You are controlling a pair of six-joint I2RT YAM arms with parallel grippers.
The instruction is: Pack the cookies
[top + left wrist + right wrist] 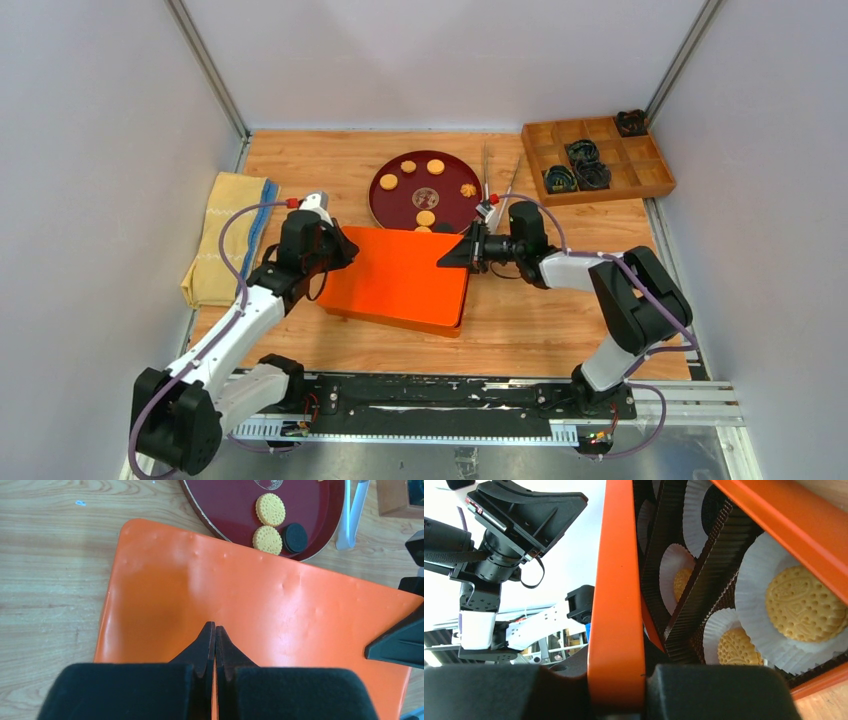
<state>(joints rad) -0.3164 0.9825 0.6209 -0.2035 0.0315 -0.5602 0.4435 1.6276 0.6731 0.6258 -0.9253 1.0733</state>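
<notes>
Several cookies lie on a dark red round tray (pixel 392 208): tan ones (pixel 389 181) and a knobbly one (pixel 468 190). The left wrist view shows two tan cookies (pixel 270 509) and a black one (pixel 295 537). An orange lid (pixel 400 275) sits tilted over the box. My right gripper (pixel 462 255) is shut on the lid's right rim (pixel 616 605). Under the raised lid, tan cookies (pixel 801 610) rest in white paper cups between black corrugated dividers (pixel 696 600). My left gripper (pixel 343 250) is shut, its tips (pixel 215 626) over the lid's top near its left edge.
White tongs (pixel 510 180) lie right of the red tray, also in the left wrist view (pixel 352 515). A wooden compartment tray (pixel 645 180) with dark items stands at the back right. A folded yellow towel (pixel 225 235) lies at the left.
</notes>
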